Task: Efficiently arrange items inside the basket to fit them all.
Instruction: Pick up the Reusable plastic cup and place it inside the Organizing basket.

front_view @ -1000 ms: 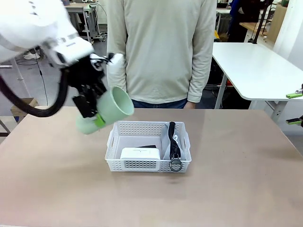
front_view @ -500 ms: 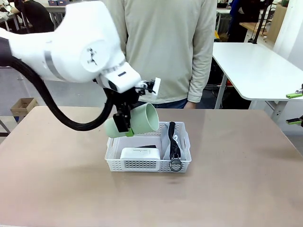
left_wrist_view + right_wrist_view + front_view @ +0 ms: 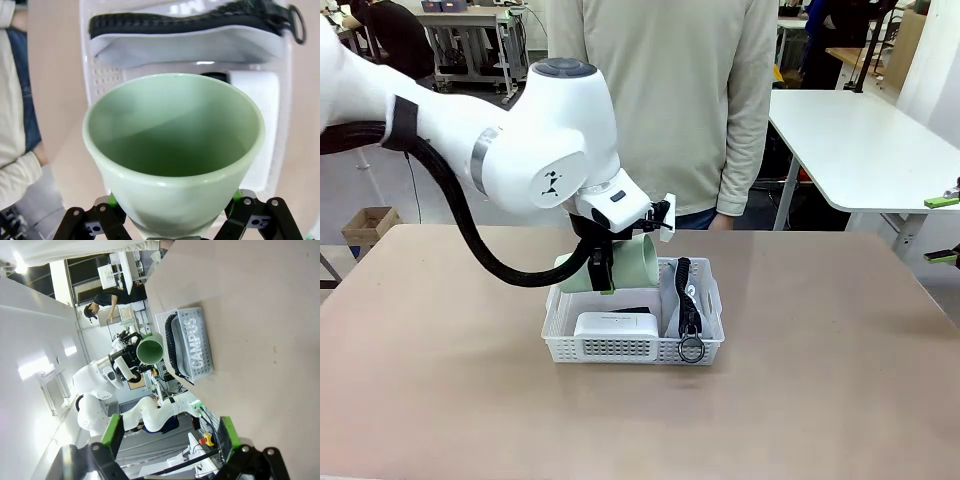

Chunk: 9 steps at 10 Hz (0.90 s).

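Front view puts the white lattice basket point(image 3: 633, 345) near the middle of the tan tabletop point(image 3: 820, 400). Inside it, the small white box point(image 3: 615, 325) lies against the near wall at the left, with the black stapler point(image 3: 634, 311) just behind it, mostly hidden. The grey pouch point(image 3: 674, 297) stands on edge along the basket's right side, its black strap point(image 3: 686, 300) running toward the camera and its ring point(image 3: 691, 348) hanging over the near rim. From the right wrist view the pouch's "CAMPUS" lettering point(image 3: 197, 344) reads through the basket's side.

The pale green cup point(image 3: 630, 263) is held in the air over the basket's far left corner, tipped on its side with the mouth facing right and toward the camera. The left wrist view looks straight into its open mouth point(image 3: 174, 150), with the pouch point(image 3: 190, 42) and the box point(image 3: 260, 125) in the basket beyond.

A second ago the cup was out left of the basket, above bare tabletop; half a second ago it had reached the basket's left rim; now it sits lower and farther right, over the basket's interior. The basket's contents have not shifted.

The left hand point(image 3: 605, 262) is clamped on the cup, a green pad pressed to each side of its lower wall. The left arm arches in from the left, its bulky white joint above the basket and the wrist turned down and rightward. The right hand point(image 3: 167, 432) hangs well off from the basket, fingers spread wide with nothing between them. A person point(image 3: 660, 100) stands at the far edge.
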Available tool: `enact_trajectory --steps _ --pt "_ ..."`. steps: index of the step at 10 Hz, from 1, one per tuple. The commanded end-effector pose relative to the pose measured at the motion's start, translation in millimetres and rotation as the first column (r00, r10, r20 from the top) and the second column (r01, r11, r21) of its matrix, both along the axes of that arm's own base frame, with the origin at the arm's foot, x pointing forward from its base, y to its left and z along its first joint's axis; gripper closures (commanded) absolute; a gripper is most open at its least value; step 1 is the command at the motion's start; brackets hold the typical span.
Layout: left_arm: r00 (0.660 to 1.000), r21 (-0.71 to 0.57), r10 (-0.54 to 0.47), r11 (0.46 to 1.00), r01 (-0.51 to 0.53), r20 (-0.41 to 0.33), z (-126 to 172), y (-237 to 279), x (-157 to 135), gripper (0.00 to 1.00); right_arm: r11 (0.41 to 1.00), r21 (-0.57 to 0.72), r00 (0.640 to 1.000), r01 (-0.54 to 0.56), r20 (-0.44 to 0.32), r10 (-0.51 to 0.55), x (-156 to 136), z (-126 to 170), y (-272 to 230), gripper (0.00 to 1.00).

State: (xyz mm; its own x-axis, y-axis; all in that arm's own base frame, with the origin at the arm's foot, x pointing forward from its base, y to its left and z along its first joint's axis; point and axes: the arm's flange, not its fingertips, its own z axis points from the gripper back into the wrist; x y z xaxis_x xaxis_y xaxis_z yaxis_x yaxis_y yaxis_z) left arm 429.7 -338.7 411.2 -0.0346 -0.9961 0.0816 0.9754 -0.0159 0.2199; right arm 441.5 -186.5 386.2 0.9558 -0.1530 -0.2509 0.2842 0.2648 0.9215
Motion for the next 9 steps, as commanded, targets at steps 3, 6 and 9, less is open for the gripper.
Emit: enact_trajectory --steps 3,6,9 --pt "1.0 0.043 -0.004 0.999 0.004 0.012 -15 -29 16 0.14 1.0 0.0 1.0 0.003 0.0 -0.003 -3 3 1 0.0" --pt "1.0 0.089 -0.007 0.996 0.006 0.018 -32 -37 22 0.14 1.0 0.0 1.0 0.003 0.0 -0.003 -3 3 1 0.0" --pt "1.0 0.118 0.016 0.993 -0.018 0.015 -48 -37 28 0.14 1.0 0.0 1.0 0.003 0.0 -0.003 -3 3 1 0.0"
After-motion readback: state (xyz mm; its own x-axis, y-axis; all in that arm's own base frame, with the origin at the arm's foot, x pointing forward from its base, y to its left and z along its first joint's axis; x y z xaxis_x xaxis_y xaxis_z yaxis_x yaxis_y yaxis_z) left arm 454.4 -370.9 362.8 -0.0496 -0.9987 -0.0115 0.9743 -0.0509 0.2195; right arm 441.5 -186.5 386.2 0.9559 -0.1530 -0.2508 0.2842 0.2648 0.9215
